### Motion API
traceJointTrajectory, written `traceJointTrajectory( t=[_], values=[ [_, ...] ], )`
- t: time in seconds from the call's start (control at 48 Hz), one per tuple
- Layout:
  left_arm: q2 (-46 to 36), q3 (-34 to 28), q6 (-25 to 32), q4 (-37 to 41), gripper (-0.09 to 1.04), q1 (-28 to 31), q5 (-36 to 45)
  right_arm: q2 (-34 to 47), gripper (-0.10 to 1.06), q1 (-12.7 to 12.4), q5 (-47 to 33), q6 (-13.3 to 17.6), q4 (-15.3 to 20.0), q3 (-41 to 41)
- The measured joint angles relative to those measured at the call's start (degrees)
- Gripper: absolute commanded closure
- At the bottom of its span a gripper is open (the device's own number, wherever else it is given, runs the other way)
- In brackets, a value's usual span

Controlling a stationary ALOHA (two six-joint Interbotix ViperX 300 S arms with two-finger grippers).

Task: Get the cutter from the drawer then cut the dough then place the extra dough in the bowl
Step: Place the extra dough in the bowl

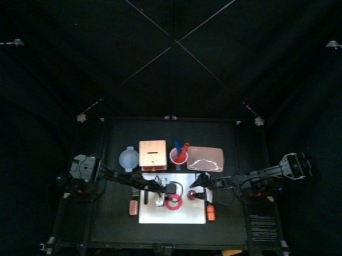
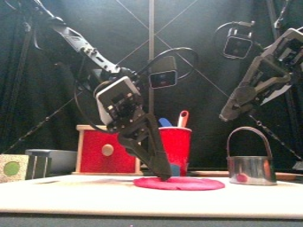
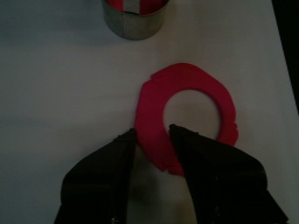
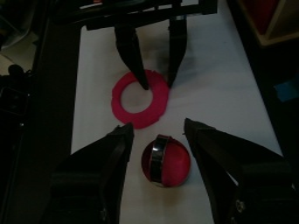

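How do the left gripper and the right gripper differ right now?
The left gripper is down at the white cutting board, its jaws closed on the red dough ring's band; the right gripper hangs higher, jaws wide open, holding nothing. The left gripper is at the ring, the right gripper above the round metal cutter. Both point down over the board.

The left arm (image 2: 73, 43) and right arm (image 2: 263, 75) are black and jointed. Pale plates (image 2: 117, 92) top their dark fingers (image 3: 111, 175).
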Motion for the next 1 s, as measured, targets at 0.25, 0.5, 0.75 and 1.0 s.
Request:
traceJointTrajectory(
  t=[0.25,0.5,0.75,1.0],
  values=[
    [0.09,0.00,-0.18,2.55,0.31,-0.18,0.70,-0.09,0.11,0.00,0.00,0.00,0.09,0.00],
    [0.09,0.00,-0.18,3.25,0.31,-0.35,0.70,-0.09,0.11,0.00,0.00,0.00,0.09,0.00],
    [0.09,-0.09,-0.18,3.87,0.31,-0.44,0.70,0.00,0.11,0.00,0.00,0.00,0.62,0.00],
    [0.09,-0.09,-0.18,4.48,0.31,-0.53,0.53,0.00,0.11,0.00,0.09,0.00,1.05,0.00]
  ],
)
